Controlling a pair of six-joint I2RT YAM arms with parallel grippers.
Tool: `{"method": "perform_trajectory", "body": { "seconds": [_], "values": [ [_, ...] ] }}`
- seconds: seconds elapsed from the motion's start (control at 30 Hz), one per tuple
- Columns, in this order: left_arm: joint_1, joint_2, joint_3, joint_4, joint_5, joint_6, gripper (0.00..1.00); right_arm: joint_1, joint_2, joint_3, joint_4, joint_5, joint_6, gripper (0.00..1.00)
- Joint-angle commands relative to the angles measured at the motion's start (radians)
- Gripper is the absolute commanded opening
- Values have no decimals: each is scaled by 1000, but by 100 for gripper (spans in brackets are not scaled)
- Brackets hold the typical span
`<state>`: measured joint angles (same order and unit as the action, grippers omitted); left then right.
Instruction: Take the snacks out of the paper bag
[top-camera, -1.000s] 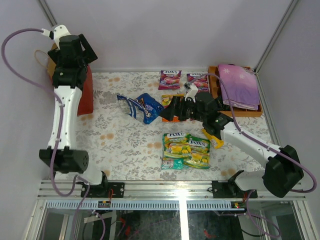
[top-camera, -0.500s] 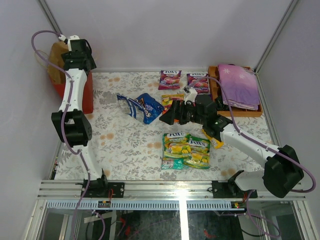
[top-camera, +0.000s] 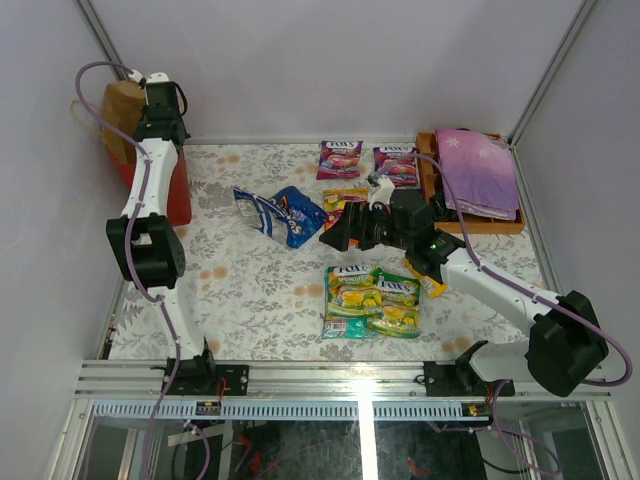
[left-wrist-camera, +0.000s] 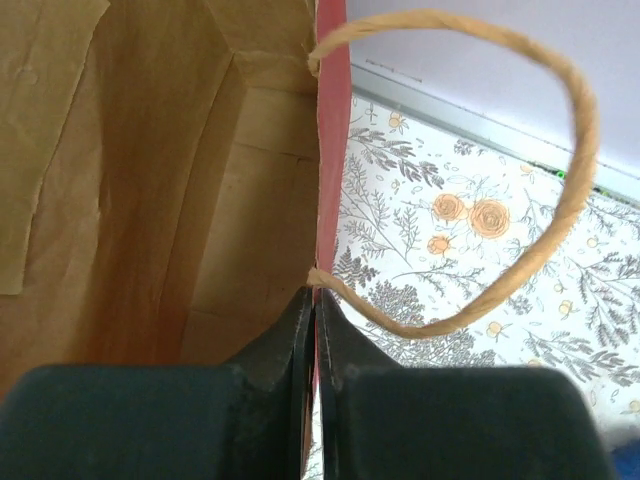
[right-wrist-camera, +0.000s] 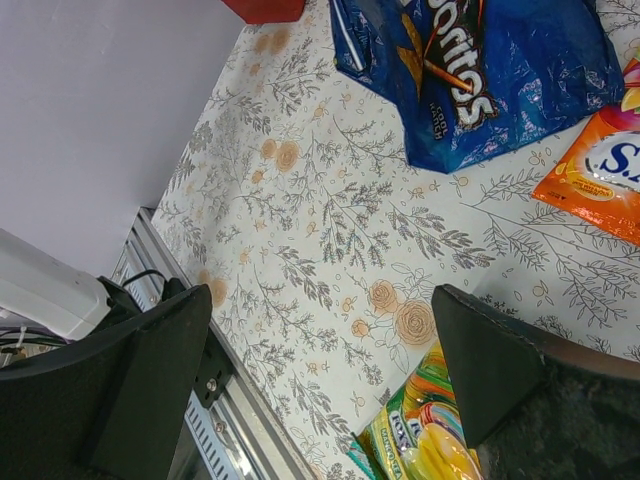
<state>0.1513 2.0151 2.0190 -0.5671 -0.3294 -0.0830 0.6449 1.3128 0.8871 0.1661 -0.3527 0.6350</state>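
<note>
Tablecloth, white with grey-and-orange flowers, is lying flat between pale lilac walls; your left gripper is pinching the rim of the red paper carrier bag in the far-left corner; your right gripper is hanging spread near the crumpled blue Doritos bag.

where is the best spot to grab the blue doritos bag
Probably the corner of the crumpled blue Doritos bag that points toward the near edge, taken from above with the jaws straddling the edge. The bag lies flat on the flowered tablecloth, so a side approach finds little to pinch; that corner faces bare cloth, away from the glossy orange pouch.
</note>
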Motion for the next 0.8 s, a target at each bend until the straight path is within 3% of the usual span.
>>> {"method": "perform_trajectory", "body": {
  "seconds": [0.0, 0.13, 0.3, 0.67, 0.7, 0.73, 0.77],
  "values": [
    [0, -78, -77, 133, 18, 85, 0, -4, -2, 11, 47, -17, -8, 100],
    [-1, -127, -165, 193, 90, 196, 0, -4, 4, 15, 53, -31, 2, 99],
    [0, -245, -379, 396, 165, 333, 0, -4, 9, 3, 79, -51, 15, 100],
    [0, -209, -366, 395, 171, 450, 0, -4, 20, -6, 100, -75, 17, 100],
    [1, -207, -360, 396, 157, 451, 6, -4, 22, -4, 100, -78, 17, 100],
    [1, -206, -353, 395, 142, 446, 26, -4, 23, -3, 101, -82, 18, 99],
    [-1, -208, -346, 396, 132, 435, 53, -4, 24, -4, 102, -84, 17, 100]
  ]
}}
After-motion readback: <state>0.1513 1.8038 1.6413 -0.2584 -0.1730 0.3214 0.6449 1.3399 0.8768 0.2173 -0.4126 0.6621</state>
